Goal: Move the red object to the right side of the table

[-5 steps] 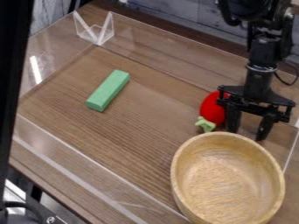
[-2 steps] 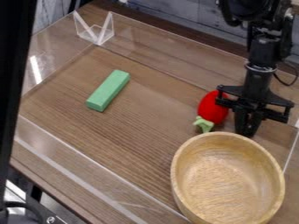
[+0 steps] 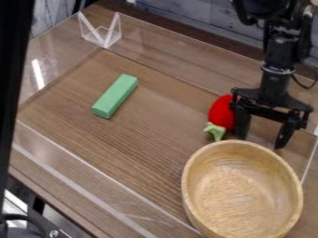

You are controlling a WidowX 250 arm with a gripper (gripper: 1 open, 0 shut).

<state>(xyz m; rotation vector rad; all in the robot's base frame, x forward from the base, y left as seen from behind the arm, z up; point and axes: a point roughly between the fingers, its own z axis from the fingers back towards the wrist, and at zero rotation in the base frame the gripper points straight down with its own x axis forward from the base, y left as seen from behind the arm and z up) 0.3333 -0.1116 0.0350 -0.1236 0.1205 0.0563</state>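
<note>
the gripper [image 3: 272, 127] now stands wide, its two dark fingers spread and pointing down at the right end of the tabletop [image 3: 149, 130], with nothing between them. a moment ago those fingers were drawn together into a narrow pinch; a second ago they were spread as they are now. so the gripper closed and reopened in that short span, and the arm looks to sit very slightly higher than it did at the pinch.

the strawberry [image 3: 222, 113] lies on the tabletop just to the camera's left of the gripper, its red body partly hidden behind the near finger and its pale green cap pointing down toward the wooden bowl [image 3: 243, 193]. it has barely shifted across the three pictures, and it is not lifted or held.

that reads either as a release or as a pinch that missed the fruit; the pictures do not settle which. the strawberry is already well toward the right side, far from the green block [image 3: 114, 96], so the task looks close to done if this spot counts as the goal.
</note>
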